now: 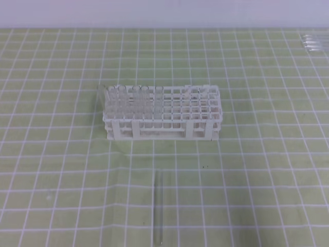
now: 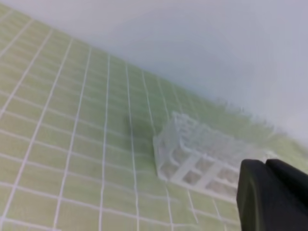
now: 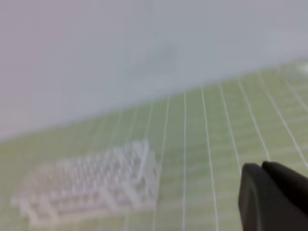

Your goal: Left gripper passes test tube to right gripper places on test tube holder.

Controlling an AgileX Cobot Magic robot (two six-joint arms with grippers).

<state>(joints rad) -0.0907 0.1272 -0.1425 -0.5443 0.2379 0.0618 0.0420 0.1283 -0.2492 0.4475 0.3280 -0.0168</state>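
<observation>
The test tube (image 1: 159, 211) lies flat on the green checked mat near the front edge, pointing front to back, with nothing holding it. Behind it, mid-table, stands the white test tube holder (image 1: 163, 117), also seen in the left wrist view (image 2: 202, 159) and, blurred, in the right wrist view (image 3: 91, 185). Neither arm shows in the exterior view. The left gripper (image 2: 263, 166) appears at the lower right of its own view, its black fingers pressed together with nothing between them. The right gripper (image 3: 262, 167) looks the same in its view.
Several clear tubes (image 1: 128, 103) stand in the left holes of the holder. More clear glass tubes (image 1: 313, 43) lie at the far right of the mat. A pale wall (image 1: 164, 13) runs behind the table.
</observation>
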